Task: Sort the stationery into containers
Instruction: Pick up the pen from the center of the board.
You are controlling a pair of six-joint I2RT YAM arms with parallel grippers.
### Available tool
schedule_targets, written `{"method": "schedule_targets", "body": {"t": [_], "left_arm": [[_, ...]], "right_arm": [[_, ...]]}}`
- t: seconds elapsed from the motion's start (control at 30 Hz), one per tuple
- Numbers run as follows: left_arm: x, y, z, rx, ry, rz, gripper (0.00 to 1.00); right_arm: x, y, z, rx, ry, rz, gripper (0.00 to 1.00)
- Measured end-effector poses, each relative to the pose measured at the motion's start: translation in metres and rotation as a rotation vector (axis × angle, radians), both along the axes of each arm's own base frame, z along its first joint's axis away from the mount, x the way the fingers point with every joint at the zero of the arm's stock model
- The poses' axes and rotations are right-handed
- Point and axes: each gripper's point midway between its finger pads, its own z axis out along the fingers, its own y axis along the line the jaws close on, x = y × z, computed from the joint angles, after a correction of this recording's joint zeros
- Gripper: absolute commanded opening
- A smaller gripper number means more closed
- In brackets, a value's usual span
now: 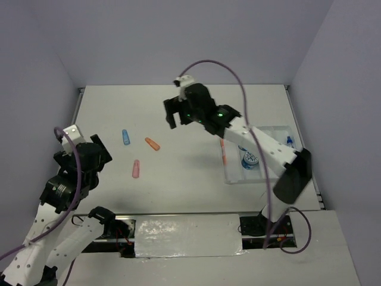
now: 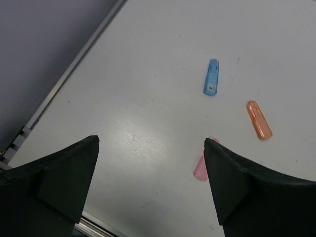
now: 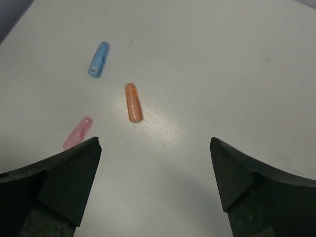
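Note:
Three capsule-shaped pieces lie left of the table's middle: blue (image 1: 125,137), orange (image 1: 152,143) and pink (image 1: 136,169). A thin orange pen (image 1: 223,152) lies at the left edge of the white divided tray (image 1: 271,127). The tray holds a blue-white roll (image 1: 250,159) and a small blue-capped bottle (image 1: 289,141); my right arm hides part of it. My right gripper (image 1: 172,111) is open and empty above the table, right of the capsules, which show ahead of it: blue (image 3: 98,59), orange (image 3: 133,102), pink (image 3: 77,133). My left gripper (image 1: 102,154) is open and empty, left of the capsules.
The left wrist view shows the blue capsule (image 2: 211,77), the orange one (image 2: 259,120) and the pink one (image 2: 200,169) half behind my finger, with the table's left edge rail (image 2: 64,79) close by. Walls enclose the table on three sides.

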Motion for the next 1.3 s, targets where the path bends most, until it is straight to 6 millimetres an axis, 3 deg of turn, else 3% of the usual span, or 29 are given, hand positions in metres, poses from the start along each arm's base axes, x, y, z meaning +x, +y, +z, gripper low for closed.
{"method": "schedule_targets", "body": {"t": [0.07, 0.17, 0.23, 0.3, 0.37, 0.47, 0.63, 0.77, 0.93, 1.0, 1.03, 1.07, 1.23, 1.3], "left_arm": [[-0.008, 0.012, 0.006, -0.007, -0.038, 0.047, 0.99], [-0.020, 0.018, 0.019, -0.047, -0.137, 0.054, 0.99], [-0.026, 0.021, 0.029, -0.070, -0.196, 0.053, 0.99], [-0.026, 0.020, 0.031, -0.067, -0.204, 0.041, 0.99], [-0.021, 0.015, 0.028, -0.067, -0.188, 0.018, 0.99], [-0.014, 0.008, 0.022, -0.051, -0.146, -0.017, 0.99], [-0.003, -0.002, 0.013, -0.033, -0.081, -0.064, 0.99], [-0.001, -0.006, 0.010, -0.035, -0.069, -0.081, 0.99], [0.000, -0.007, 0.013, -0.038, -0.079, -0.092, 0.99], [0.000, -0.007, 0.013, -0.032, -0.079, -0.101, 0.99], [0.000, -0.007, 0.014, -0.031, -0.082, -0.101, 0.99], [0.000, -0.007, 0.014, -0.032, -0.084, -0.102, 0.99], [0.000, -0.008, 0.015, -0.034, -0.086, -0.108, 0.99], [0.000, -0.009, 0.015, -0.035, -0.086, -0.110, 0.99]], "right_arm": [[0.014, 0.049, -0.035, -0.034, 0.055, 0.073, 0.95], [0.035, 0.105, -0.102, -0.118, 0.166, 0.140, 0.89], [0.044, 0.132, -0.147, -0.181, 0.234, 0.173, 0.87], [0.049, 0.149, -0.191, -0.239, 0.290, 0.193, 0.87], [0.046, 0.151, -0.226, -0.300, 0.351, 0.200, 0.82], [0.040, 0.149, -0.260, -0.358, 0.408, 0.206, 0.75], [0.033, 0.148, -0.269, -0.378, 0.431, 0.223, 0.67], [0.031, 0.149, -0.270, -0.384, 0.429, 0.239, 0.54], [0.028, 0.151, -0.272, -0.403, 0.418, 0.258, 0.52], [0.028, 0.151, -0.272, -0.409, 0.412, 0.266, 0.41], [0.028, 0.151, -0.272, -0.410, 0.411, 0.270, 0.14], [0.027, 0.152, -0.272, -0.412, 0.409, 0.274, 0.00], [0.022, 0.157, -0.270, -0.371, 0.403, 0.298, 0.00], [0.010, 0.150, -0.270, -0.364, 0.425, 0.312, 0.00]]}}
